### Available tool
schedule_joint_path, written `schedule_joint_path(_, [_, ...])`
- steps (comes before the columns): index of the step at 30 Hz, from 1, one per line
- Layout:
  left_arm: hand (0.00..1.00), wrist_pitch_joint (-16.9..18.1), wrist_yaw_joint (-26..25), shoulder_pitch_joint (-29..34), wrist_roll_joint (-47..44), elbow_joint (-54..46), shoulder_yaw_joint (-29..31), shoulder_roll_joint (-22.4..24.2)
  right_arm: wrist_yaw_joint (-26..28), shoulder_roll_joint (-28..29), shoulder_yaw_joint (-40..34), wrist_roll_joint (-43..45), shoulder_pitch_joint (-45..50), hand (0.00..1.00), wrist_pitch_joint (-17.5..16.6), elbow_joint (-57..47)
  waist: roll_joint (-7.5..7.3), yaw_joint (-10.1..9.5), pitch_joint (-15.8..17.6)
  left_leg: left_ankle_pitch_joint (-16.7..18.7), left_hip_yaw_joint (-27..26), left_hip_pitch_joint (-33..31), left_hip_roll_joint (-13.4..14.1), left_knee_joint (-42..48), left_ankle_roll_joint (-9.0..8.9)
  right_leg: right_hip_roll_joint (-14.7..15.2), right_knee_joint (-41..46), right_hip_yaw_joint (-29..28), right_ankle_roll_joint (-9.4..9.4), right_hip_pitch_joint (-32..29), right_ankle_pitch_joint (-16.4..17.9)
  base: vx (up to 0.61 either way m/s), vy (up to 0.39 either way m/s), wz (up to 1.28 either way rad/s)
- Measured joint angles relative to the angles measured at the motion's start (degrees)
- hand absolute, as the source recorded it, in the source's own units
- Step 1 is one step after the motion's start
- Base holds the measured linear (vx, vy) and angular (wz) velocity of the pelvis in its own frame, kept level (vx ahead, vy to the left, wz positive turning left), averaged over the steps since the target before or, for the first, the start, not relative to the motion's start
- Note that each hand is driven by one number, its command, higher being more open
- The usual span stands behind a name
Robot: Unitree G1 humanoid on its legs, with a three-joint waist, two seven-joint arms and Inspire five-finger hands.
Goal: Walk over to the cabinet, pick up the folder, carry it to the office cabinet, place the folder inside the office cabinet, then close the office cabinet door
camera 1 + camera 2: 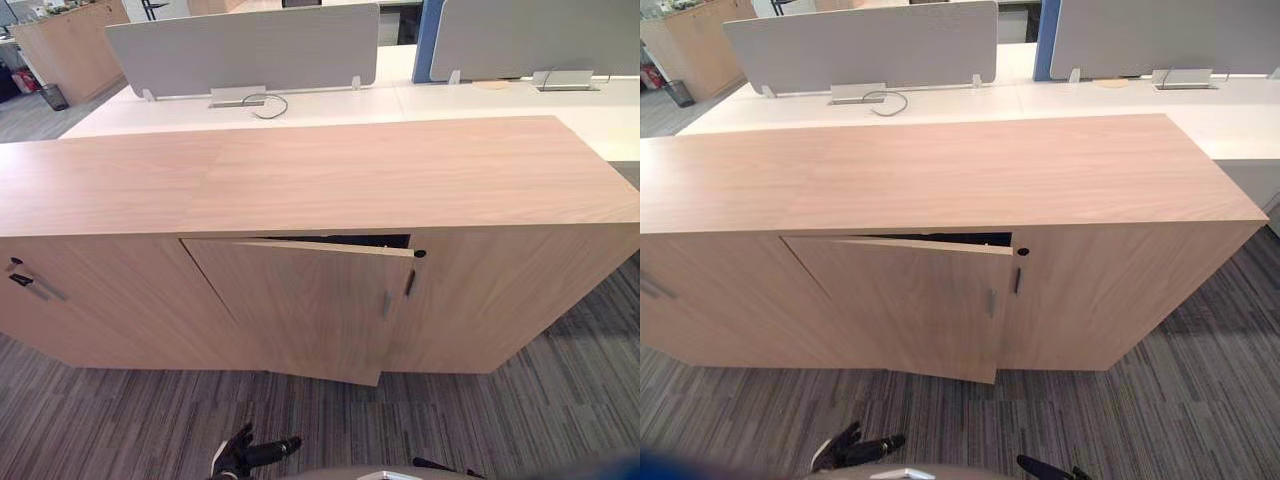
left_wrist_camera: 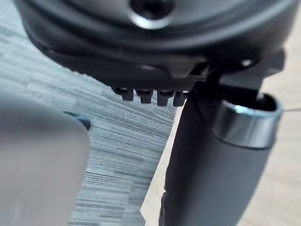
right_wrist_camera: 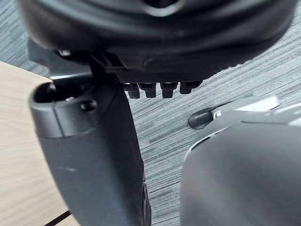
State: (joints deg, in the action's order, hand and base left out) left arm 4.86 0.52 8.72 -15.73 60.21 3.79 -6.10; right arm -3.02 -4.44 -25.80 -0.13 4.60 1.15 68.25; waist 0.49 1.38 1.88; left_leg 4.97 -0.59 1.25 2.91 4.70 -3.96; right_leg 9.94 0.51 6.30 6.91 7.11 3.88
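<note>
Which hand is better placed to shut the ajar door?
Probably right: the right hand hangs below the free edge of the door, by the handle; the left hand hangs nearer the hinge side.

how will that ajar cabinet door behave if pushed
The door looks like a stiff wooden panel, so it should probably swing as one piece without flexing. It stands only slightly ajar, so a light push near its handle likely closes it.
</note>
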Motion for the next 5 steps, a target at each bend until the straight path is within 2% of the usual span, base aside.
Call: schedule_joint_path(5, [1.0, 0.23, -2.01, 0.1, 0.57, 0.29, 4.71, 1.35, -0.69, 0.7, 0.49, 3.19, 0.16, 1.0, -0.2, 0.1, -1.03, 0.13, 0.11, -2.38, -0.53, 1.89, 0.06, -3.62, -0.13, -0.04, -0.09, 0.02, -0.23, -0.09, -0.64, -0.09, 0.001, -0.06])
